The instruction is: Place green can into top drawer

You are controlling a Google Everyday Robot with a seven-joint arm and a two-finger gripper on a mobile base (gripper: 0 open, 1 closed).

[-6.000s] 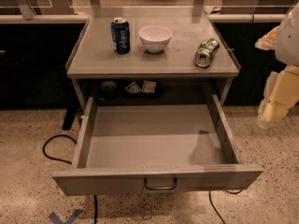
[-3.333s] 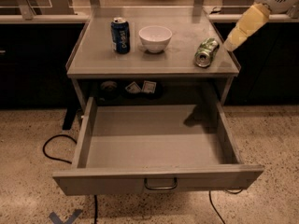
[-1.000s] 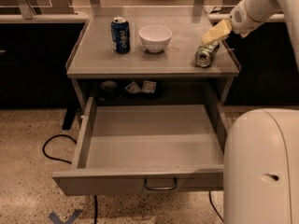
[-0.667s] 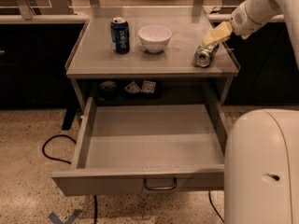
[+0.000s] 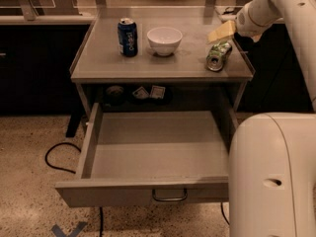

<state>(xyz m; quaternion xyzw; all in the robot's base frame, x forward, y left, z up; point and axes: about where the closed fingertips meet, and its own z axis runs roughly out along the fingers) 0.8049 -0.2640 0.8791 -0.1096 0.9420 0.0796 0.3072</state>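
The green can (image 5: pixel 218 56) lies on its side at the right of the cabinet's top surface (image 5: pixel 158 63), silver top toward me. My gripper (image 5: pixel 220 32) hovers just above and behind it, pale yellow fingers pointing left and down. The top drawer (image 5: pixel 157 153) is pulled fully out below, its grey inside bare, with the wire handle (image 5: pixel 169 196) at the middle of its front panel.
A blue can (image 5: pixel 128 37) stands upright at the top's left, a white bowl (image 5: pixel 164 40) beside it. Small items sit on the shelf (image 5: pixel 140 94) under the top. My white arm body (image 5: pixel 274 177) covers the lower right. A black cable (image 5: pixel 59 157) lies on the floor.
Over six seconds my arm swung across and down from the right side to above the green can. In the last second the gripper shifted only slightly over the can.
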